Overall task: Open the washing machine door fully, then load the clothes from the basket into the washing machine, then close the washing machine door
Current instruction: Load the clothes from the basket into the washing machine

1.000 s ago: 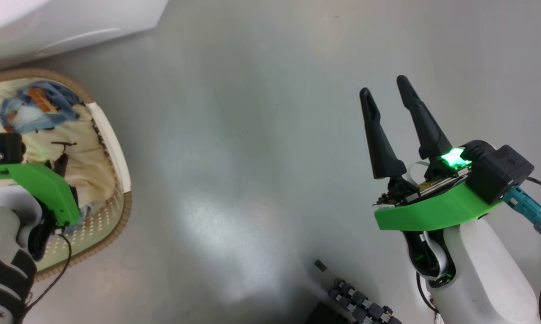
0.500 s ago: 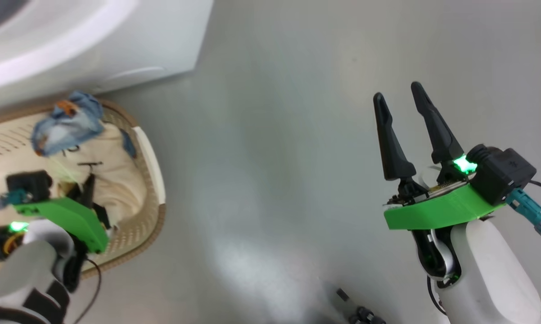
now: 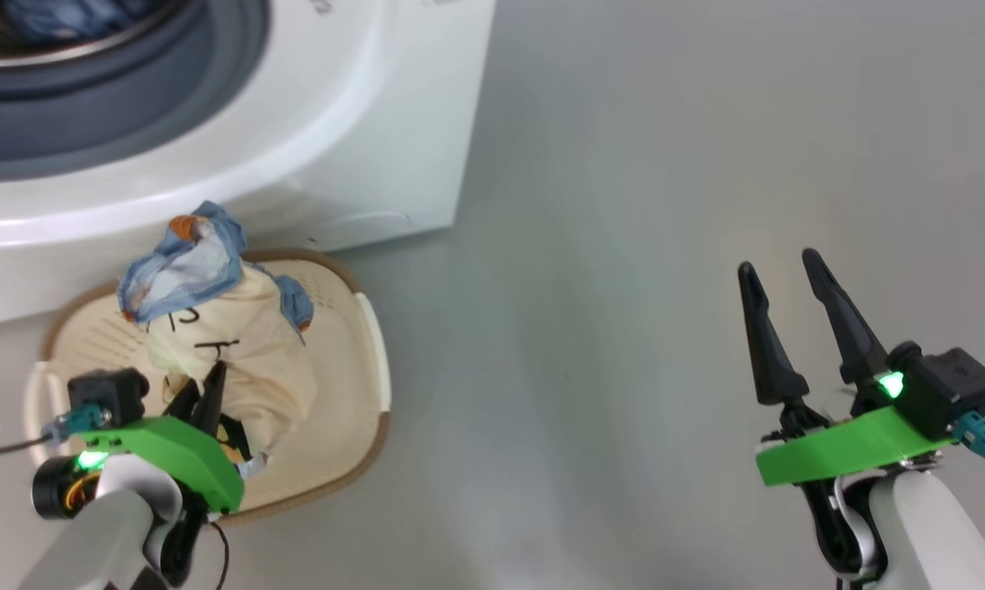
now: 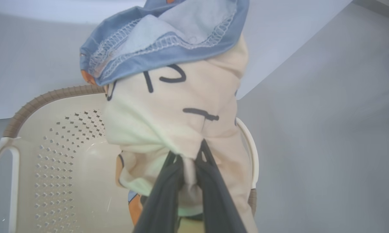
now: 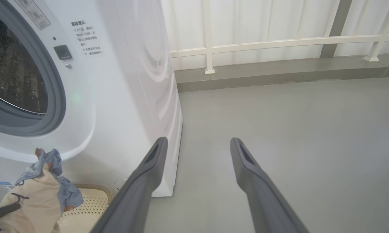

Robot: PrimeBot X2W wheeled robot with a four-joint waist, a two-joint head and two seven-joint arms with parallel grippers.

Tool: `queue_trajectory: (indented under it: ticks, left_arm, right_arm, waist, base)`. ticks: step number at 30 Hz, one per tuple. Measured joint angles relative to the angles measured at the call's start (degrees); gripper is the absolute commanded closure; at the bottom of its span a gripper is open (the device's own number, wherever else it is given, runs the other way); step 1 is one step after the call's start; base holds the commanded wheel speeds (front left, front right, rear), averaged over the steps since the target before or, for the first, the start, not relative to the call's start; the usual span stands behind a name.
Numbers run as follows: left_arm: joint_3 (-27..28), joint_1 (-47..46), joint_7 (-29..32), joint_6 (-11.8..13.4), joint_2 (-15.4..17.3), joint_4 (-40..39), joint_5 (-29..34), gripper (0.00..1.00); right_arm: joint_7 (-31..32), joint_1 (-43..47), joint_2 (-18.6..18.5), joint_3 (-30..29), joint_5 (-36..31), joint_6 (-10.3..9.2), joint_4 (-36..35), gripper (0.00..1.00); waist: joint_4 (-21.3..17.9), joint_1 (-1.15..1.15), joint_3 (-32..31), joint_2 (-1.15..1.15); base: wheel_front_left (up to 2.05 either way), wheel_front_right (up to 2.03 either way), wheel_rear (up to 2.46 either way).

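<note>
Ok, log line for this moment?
phase: loading | left gripper: shut on cream garment, held above basket | right gripper: open, empty

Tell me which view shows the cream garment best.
The left wrist view: the cream garment hangs close up, pinched by the left gripper. The head view shows it smaller; the right wrist view, at its corner.

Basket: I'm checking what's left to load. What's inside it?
Bare perforated floor of the basket shows; the cream garment, pinched by the left gripper, hangs over the rest and hides it.
</note>
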Motion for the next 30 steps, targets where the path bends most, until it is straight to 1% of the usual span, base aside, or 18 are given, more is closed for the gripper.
queue_trajectory:
  ticks: [7, 10, 14, 18, 23, 30]
  left_arm:
    - [11.06, 8.07, 0.00, 0.98, -1.25, -7.42, 9.94, 1.00]
    - [15.92, 12.27, 0.00, 1.00, -1.79, -11.22, 14.16, 1.00]
    - [21.43, 17.94, 0.00, 2.04, -2.88, -16.35, 20.04, 1.00]
    - [25.69, 23.37, 0.00, 2.20, -4.27, -21.27, 25.07, 1.00]
    - [30.27, 28.98, 0.00, 3.08, -5.53, -27.81, 30.60, 1.00]
    - [35.77, 35.26, 0.00, 3.11, -7.77, -35.59, 35.21, 1.00]
  right_arm:
    - [0.01, 3.53, -1.68, -0.52, 0.00, 0.00, 0.47, 0.00]
    - [0.01, 4.91, -2.19, -0.47, 0.01, 0.00, 0.85, 0.00]
    - [0.01, 7.25, -2.86, -0.51, 0.02, 0.00, 1.04, 0.00]
    - [0.01, 10.22, -3.45, -1.27, 0.08, 0.00, 1.03, 0.00]
    - [0.01, 13.38, -4.00, -1.78, 0.16, 0.00, 0.98, 0.00]
    - [0.01, 15.32, -4.28, -2.55, 0.18, 0.00, 0.87, 0.00]
  waist:
    - [3.20, 0.00, -5.73, 0.00]
    - [4.24, -0.01, -8.22, 0.00]
    - [5.41, 0.00, -11.60, 0.00]
    - [6.55, 0.00, -14.86, 0.00]
    - [8.08, 0.00, -18.42, 0.00]
    - [10.16, 0.00, -21.78, 0.00]
  base:
    - [0.00, 0.00, 0.00]
    - [0.00, 0.00, 0.00]
    - [0.00, 0.00, 0.00]
    - [0.00, 0.00, 0.00]
    - [0.00, 0.00, 0.00]
    - [0.00, 0.00, 0.00]
